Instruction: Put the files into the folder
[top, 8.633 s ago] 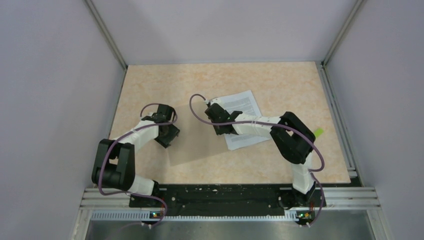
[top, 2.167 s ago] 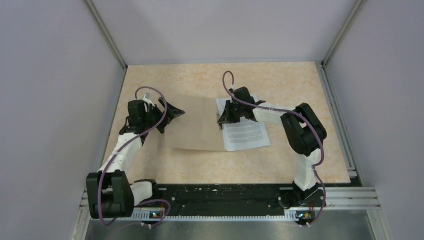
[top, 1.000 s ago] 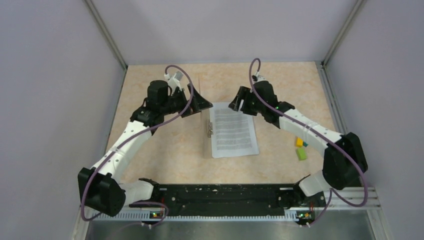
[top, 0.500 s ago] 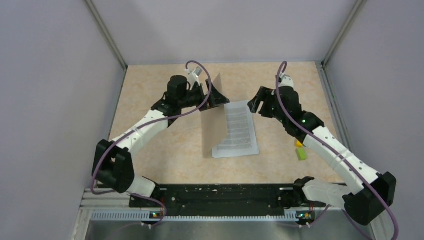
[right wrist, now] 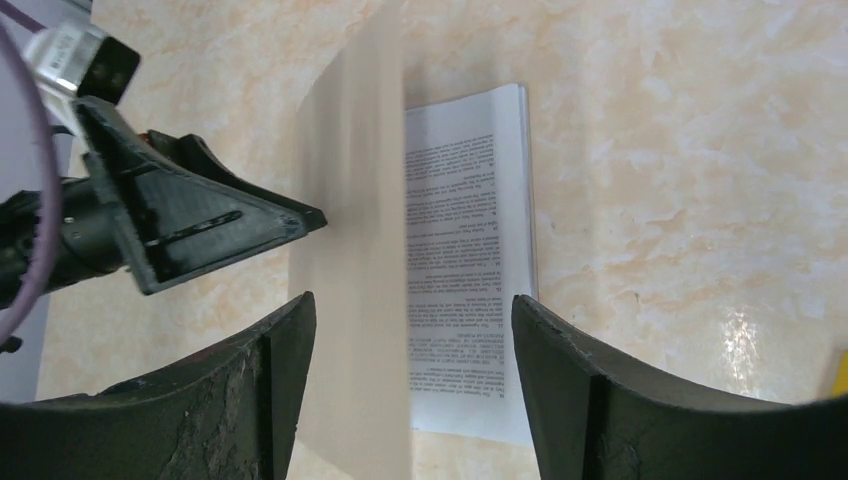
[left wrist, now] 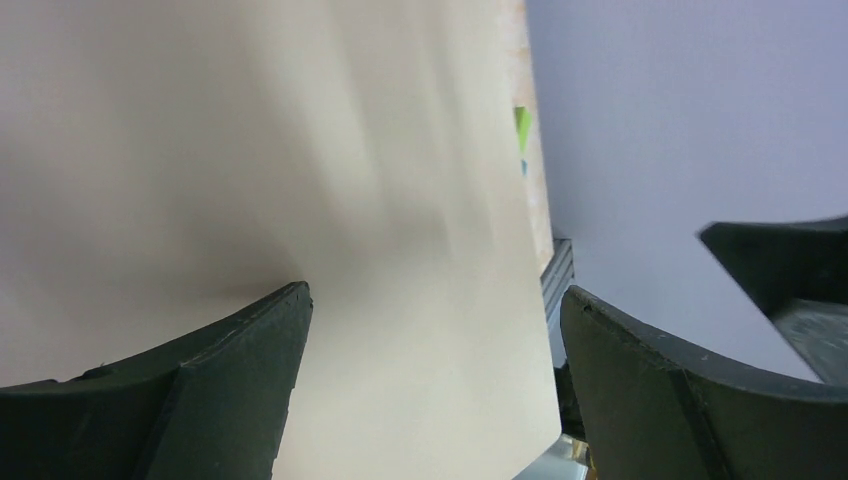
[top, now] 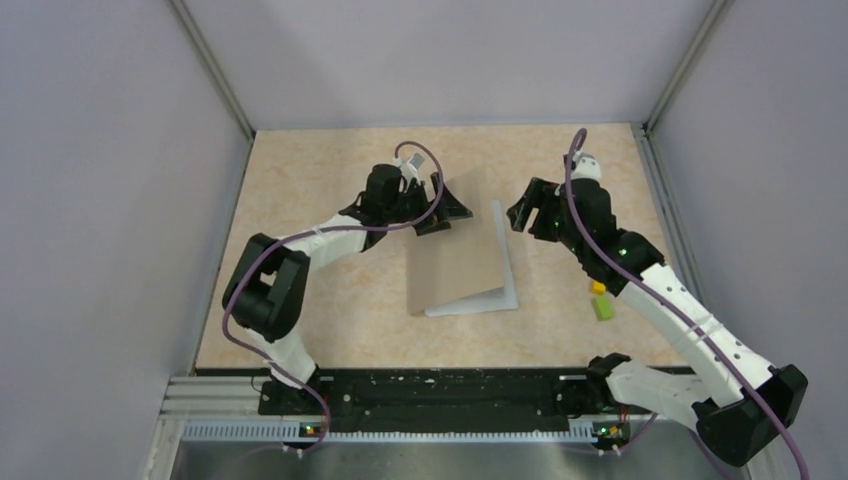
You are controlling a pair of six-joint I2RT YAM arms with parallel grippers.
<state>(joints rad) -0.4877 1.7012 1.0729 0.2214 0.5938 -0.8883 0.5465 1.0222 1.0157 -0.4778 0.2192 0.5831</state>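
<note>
The brown folder point(top: 452, 255) lies mid-table, its top cover tilted over the files point(top: 508, 262); only a white strip of them shows along its right and near edges. My left gripper point(top: 447, 210) is open at the cover's far left corner. In the left wrist view the blurred folder cover point(left wrist: 300, 200) fills the space beyond the open left gripper point(left wrist: 430, 335). My right gripper point(top: 524, 212) hovers open just right of the files, holding nothing. The right wrist view looks down past the open right gripper point(right wrist: 412, 335) at the printed files point(right wrist: 465, 260) and the blurred folder cover point(right wrist: 350, 270).
A yellow block point(top: 597, 287) and a green block point(top: 603, 308) lie right of the files, under my right forearm. The green block point(left wrist: 521, 125) also shows in the left wrist view. Grey walls enclose the table point(top: 300, 180) on three sides.
The folder cover has swung from upright down to the right over the files, hiding most of the print. My left gripper followed it rightward; my right gripper opened.
</note>
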